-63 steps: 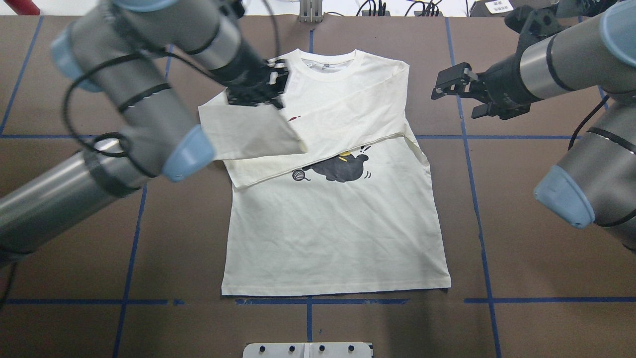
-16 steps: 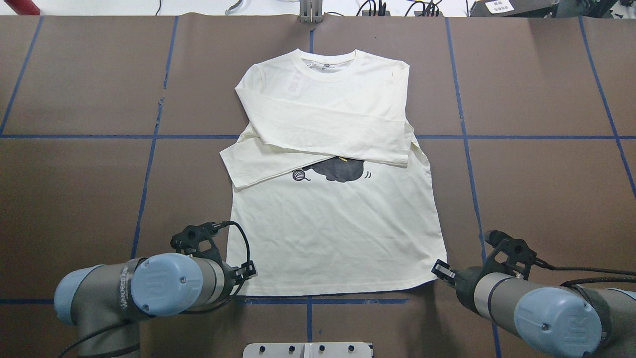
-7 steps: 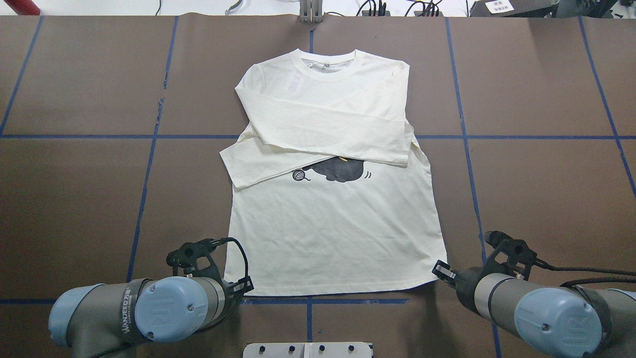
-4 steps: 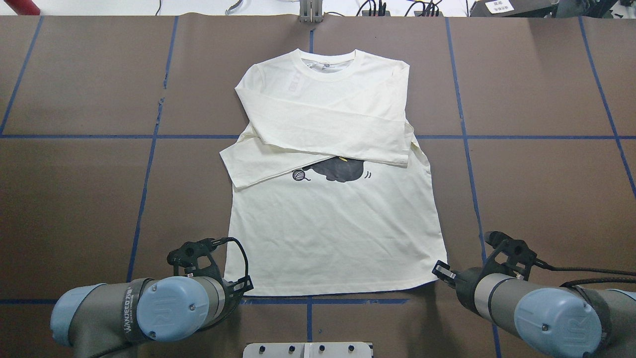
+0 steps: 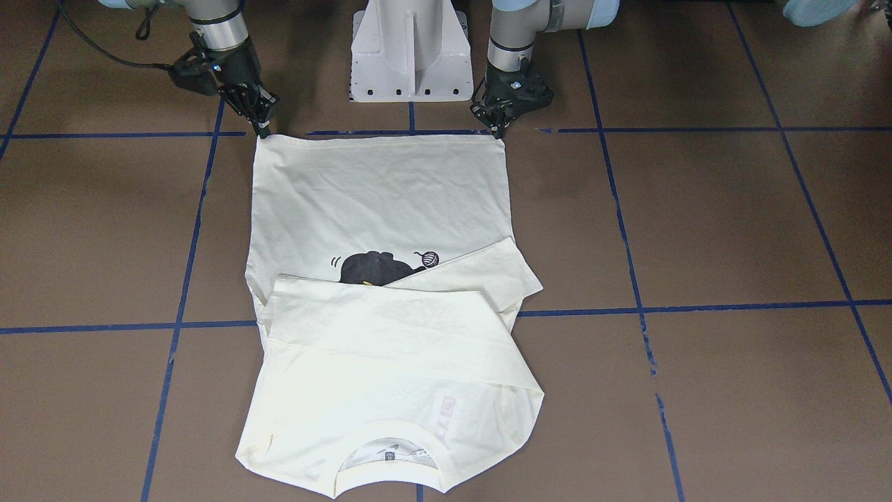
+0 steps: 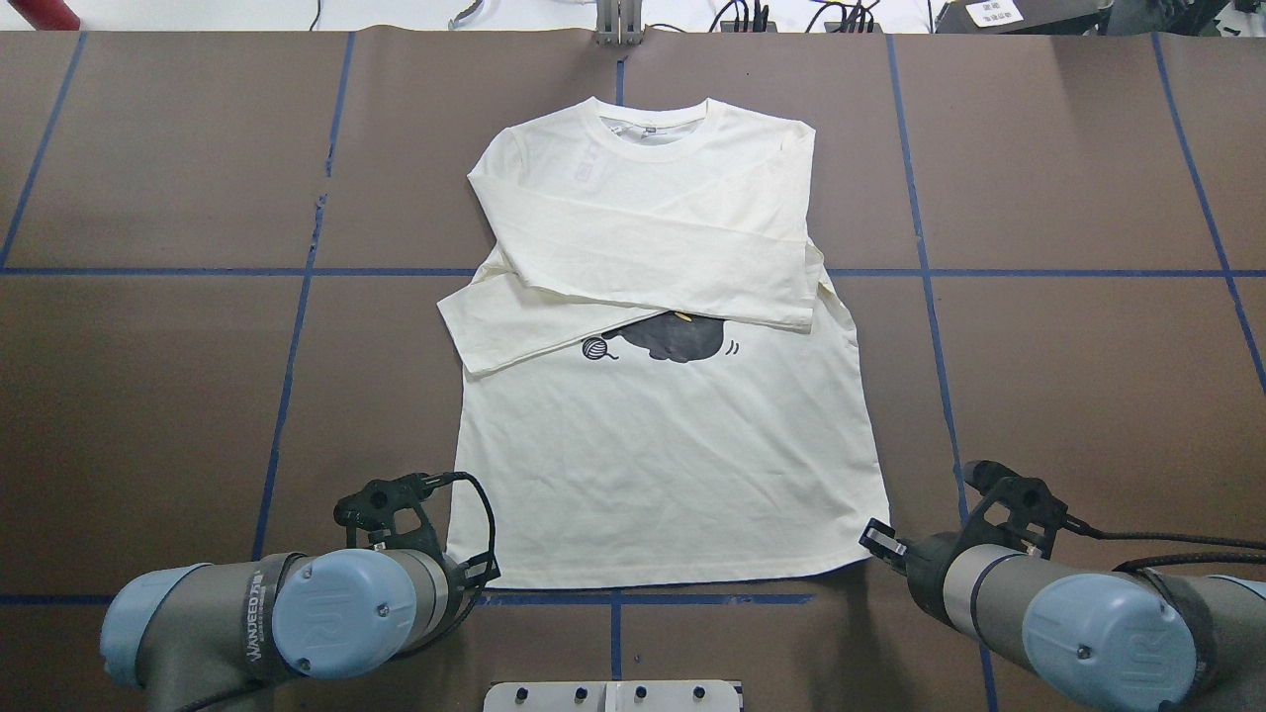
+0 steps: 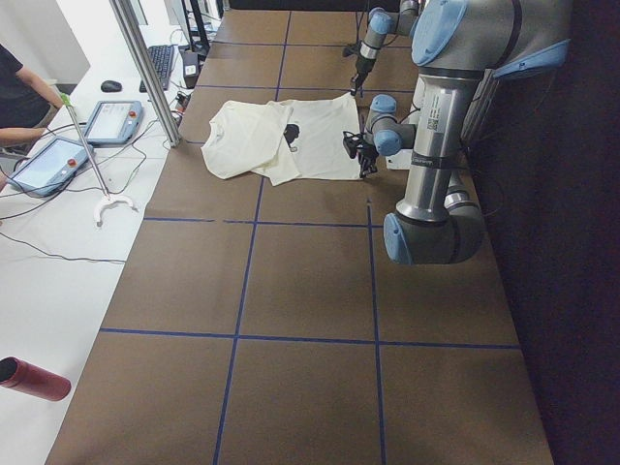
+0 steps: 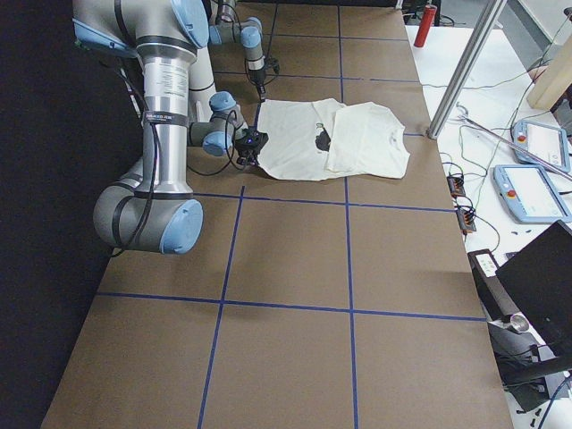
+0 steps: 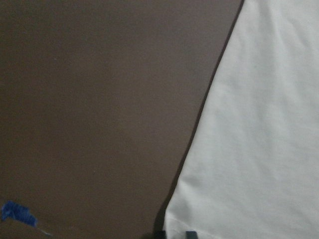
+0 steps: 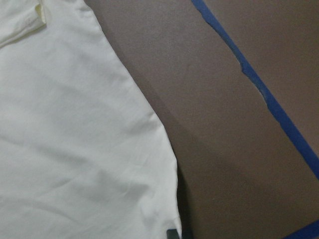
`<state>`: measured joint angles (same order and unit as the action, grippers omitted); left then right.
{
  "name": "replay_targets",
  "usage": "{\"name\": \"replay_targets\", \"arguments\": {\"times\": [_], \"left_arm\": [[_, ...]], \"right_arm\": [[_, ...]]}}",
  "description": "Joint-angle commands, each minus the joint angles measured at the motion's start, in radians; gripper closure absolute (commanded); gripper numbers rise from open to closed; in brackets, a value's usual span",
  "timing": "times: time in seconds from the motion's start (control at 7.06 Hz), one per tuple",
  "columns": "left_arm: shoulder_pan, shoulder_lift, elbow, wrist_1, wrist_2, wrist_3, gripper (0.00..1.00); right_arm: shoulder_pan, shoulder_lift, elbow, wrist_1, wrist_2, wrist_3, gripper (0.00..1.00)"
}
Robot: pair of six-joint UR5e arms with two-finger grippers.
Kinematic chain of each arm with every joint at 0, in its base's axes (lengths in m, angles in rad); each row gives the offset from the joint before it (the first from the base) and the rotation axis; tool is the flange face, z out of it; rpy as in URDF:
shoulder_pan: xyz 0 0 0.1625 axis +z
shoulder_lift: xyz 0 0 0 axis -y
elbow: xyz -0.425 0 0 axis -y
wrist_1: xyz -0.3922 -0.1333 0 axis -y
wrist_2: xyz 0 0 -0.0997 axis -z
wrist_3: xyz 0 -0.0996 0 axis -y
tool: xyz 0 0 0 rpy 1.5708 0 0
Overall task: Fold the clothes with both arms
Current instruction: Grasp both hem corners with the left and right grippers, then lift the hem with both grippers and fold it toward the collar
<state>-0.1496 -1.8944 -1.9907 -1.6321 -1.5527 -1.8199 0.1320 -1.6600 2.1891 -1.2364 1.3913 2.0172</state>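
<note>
Cream cotton covers the middle of the brown counter (image 6: 1068,346). The T-shirt (image 6: 663,465) lies flat, print side up, with its hem (image 6: 653,579) running straight from one pincer to the other. The left pincer (image 5: 499,132) points down at one hem corner and the right pincer (image 5: 263,130) at the other.

In the right wrist view the two fingertips (image 10: 172,233) are almost together on the very corner of the cloth, nipping it. In the left wrist view the fingertips (image 9: 191,234) stand a narrow gap apart with the corner between them. Whether they grip the cloth I cannot tell.

Beyond both pincers, away from the robot, the shirt body runs lightly creased to the cat print (image 6: 682,341) and the yarn ball (image 6: 593,347). Farther out, both sleeves are folded across the chest. The upper sleeve (image 6: 653,262) slants over the top of the cat, ending on the right pincer's side. The lower sleeve (image 6: 495,331) pokes past the shirt's edge on the left pincer's side. The collar (image 6: 648,127) lies farthest from both pincers.

The left arm (image 6: 297,613) and right arm (image 6: 1078,613) reach in low behind their pincers. Blue tape lines (image 6: 287,396) grid the counter, and one runs just on the robot's side of the hem. The white pedestal (image 5: 410,49) stands behind and between the pincers.
</note>
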Motion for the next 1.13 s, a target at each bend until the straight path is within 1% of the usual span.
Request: {"name": "replay_targets", "arguments": {"times": [0.0,0.14,0.28,0.43,0.57,0.71,0.99], "left_arm": [[-0.007,0.008,-0.083,0.008,-0.003,-0.001,1.0],[-0.007,0.027,-0.13,0.017,-0.003,-0.012,1.0],[0.007,0.058,-0.189,0.035,-0.001,-0.016,1.0],[0.031,0.061,-0.247,0.105,0.0,-0.063,1.0],[0.072,0.063,-0.31,0.153,0.002,-0.099,1.0],[0.076,0.064,-0.345,0.188,0.003,-0.105,1.0],[0.074,0.118,-0.375,0.196,0.003,-0.104,1.0]], "right_arm": [[0.001,0.0,0.004,0.0,0.0,0.0,1.0],[-0.003,-0.004,0.027,0.0,0.003,0.002,1.0],[-0.027,-0.024,0.072,0.0,0.009,0.008,1.0],[-0.076,-0.074,0.127,0.0,0.011,0.009,1.0],[-0.118,-0.102,0.17,0.002,0.009,0.011,1.0],[-0.147,-0.104,0.211,0.0,0.009,0.023,1.0],[-0.19,-0.098,0.23,0.0,-0.011,0.058,1.0]]}}
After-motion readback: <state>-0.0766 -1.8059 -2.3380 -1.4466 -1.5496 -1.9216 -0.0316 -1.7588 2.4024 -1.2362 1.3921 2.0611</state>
